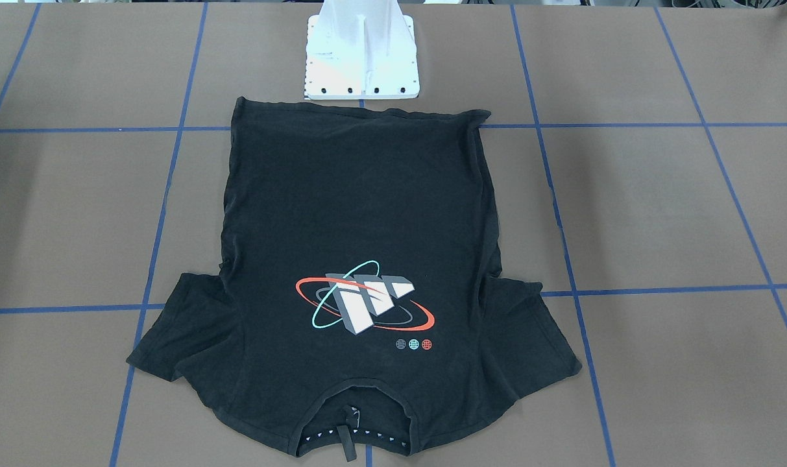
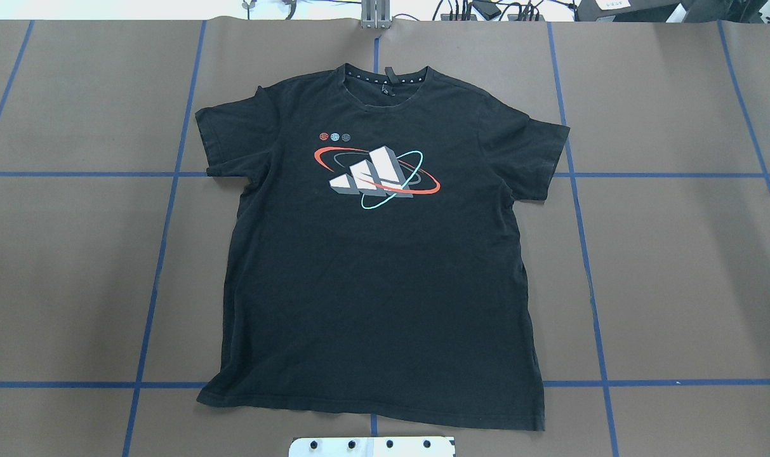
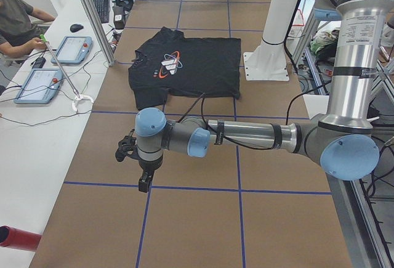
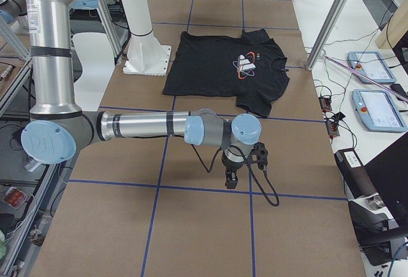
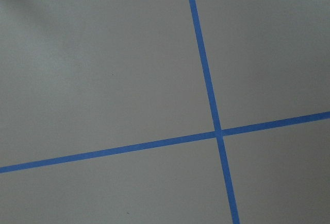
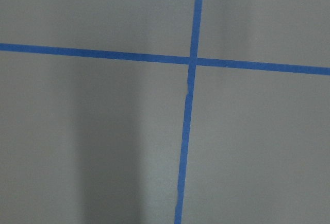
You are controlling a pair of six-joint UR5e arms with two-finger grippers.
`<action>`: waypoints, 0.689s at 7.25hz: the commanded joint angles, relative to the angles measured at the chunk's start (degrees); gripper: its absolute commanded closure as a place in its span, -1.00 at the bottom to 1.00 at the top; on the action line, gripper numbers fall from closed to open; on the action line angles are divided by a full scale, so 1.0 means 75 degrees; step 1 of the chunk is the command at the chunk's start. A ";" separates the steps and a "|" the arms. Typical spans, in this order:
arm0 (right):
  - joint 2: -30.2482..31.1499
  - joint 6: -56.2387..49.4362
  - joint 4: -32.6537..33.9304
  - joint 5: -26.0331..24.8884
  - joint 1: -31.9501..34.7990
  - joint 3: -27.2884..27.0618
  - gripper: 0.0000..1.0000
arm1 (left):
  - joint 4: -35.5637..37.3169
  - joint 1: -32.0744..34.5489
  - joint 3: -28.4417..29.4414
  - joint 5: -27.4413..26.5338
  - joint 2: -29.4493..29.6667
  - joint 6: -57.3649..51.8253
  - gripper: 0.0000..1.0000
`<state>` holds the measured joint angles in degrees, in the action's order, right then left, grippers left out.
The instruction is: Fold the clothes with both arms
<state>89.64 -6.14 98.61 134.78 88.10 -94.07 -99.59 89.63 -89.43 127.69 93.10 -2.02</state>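
The black T-shirt (image 2: 372, 285) is laid flat on the tabletop (image 2: 677, 254), hem just beside the white pedestal (image 1: 361, 58), collar away; the left arm (image 3: 246, 135) and right arm (image 4: 140, 126) are seen well apart from it, beyond opposite sleeves, neither nearer. Whether either arm's jaws are released or clenched cannot be told.

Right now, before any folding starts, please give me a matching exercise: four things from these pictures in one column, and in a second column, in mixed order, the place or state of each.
Things:
1. black short-sleeved T-shirt
2. white pedestal base
3. blue tape lines
4. left arm's black two-finger gripper

Places or states:
A. form a grid on the brown table
B. points down over bare table, apart from the shirt
C. spread flat, print side up
D. stands beside the shirt's hem

Pairs: 1-C; 2-D; 3-A; 4-B
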 commanded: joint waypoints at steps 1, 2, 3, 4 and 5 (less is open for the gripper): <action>0.0013 -0.0036 0.0000 0.0006 0.0031 -0.0065 -1.00 | -0.0011 -0.0009 -0.0017 0.0049 -0.0108 -0.0012 -1.00; -0.0010 0.0045 -0.0011 0.0064 0.0031 -0.0055 -1.00 | -0.0023 -0.0009 -0.0005 0.0142 -0.0121 0.0000 -1.00; -0.0068 0.0092 -0.0081 0.0111 0.0031 -0.0066 -1.00 | -0.0057 -0.0044 -0.0005 0.0131 -0.0005 0.0046 -1.00; -0.0487 0.0220 -0.0082 0.0089 -0.0120 0.0027 -1.00 | -0.0104 -0.0056 -0.0063 0.0143 0.0286 0.0082 -1.00; -0.0978 0.0384 -0.0093 0.0100 -0.0435 0.0178 -1.00 | -0.0128 -0.0067 0.0064 0.0305 0.0730 0.0082 -1.00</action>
<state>86.27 -4.61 98.06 135.45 87.02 -93.84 -100.25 89.26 -89.52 129.00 95.22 -1.55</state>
